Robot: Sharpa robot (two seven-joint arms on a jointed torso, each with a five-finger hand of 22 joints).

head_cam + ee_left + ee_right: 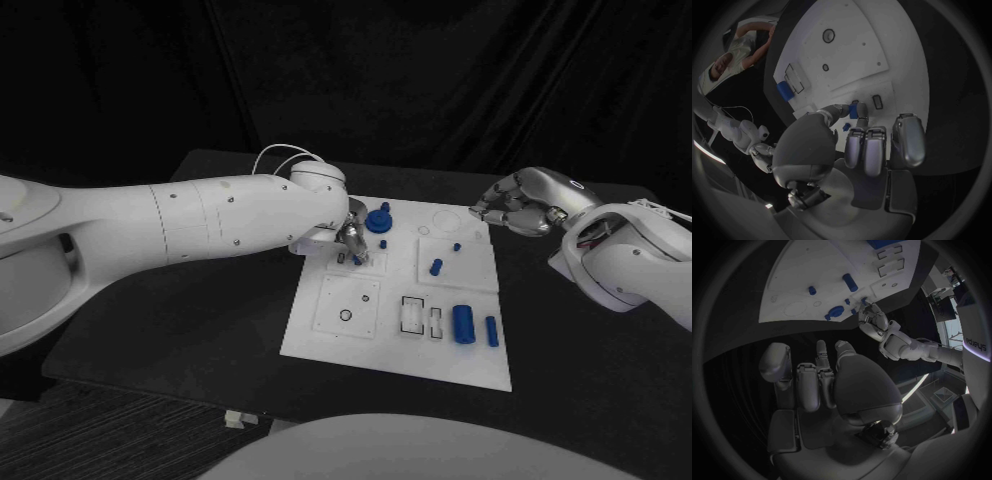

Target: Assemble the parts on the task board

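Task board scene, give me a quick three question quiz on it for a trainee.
1. True or false: the right hand holds a blue part.
2. Which hand pinches a small blue part over the task board? A) left hand B) right hand
3. Fill in: the two blue cylinders lying side by side sit near the board's ____ edge, as the head view shows it.

Key: 1 false; 2 A; 3 right.

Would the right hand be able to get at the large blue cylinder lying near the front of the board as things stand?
Probably yes. The right hand hovers off the task board's far right corner holding nothing, and the large blue cylinder lies bare on that same side; the left hand works farther back.
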